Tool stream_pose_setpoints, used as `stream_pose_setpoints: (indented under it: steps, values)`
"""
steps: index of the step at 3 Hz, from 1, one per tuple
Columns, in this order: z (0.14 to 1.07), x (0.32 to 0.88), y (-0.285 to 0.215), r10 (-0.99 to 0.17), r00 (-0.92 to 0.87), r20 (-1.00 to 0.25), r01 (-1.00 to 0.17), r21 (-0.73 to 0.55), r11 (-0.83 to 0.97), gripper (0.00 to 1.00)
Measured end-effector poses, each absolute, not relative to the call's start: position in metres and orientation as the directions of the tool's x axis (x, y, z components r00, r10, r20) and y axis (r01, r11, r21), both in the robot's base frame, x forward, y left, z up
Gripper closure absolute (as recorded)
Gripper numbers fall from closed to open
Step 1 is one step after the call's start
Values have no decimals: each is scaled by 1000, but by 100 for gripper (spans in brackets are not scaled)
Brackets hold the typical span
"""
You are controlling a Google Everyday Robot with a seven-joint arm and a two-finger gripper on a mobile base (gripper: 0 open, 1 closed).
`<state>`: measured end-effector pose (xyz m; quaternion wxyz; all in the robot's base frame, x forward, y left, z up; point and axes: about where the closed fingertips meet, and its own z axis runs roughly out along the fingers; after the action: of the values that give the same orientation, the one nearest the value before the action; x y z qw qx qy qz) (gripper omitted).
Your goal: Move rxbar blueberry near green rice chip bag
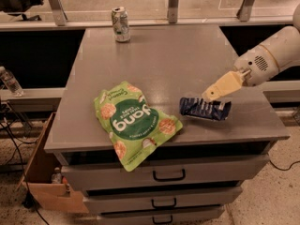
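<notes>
where your gripper (207, 96) reaches in from the right over the table (164, 60), its tan fingers (222, 84) are pinched together on the far edge of the rxbar (205, 110). the bar sits right under the tips, low at the tabletop near the front right. it lies just right of the bag (136, 123), with a small gap between them. you see a small, flat navy wrapper, crinkled, with pale lettering, its long side running left to right.
</notes>
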<state>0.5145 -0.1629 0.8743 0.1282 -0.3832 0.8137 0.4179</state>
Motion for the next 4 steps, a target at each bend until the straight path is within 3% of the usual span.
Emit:
stream_pose_setpoints:
  steps: [1,2,4]
  values:
    - [862,504,-149,-525,-675,-518,-723,607,330,83]
    - [850,506,-141,-527,-672,-520,-724,610,322,52]
    - [845,509,-138,-528,-672,-520,-725,608,324,6]
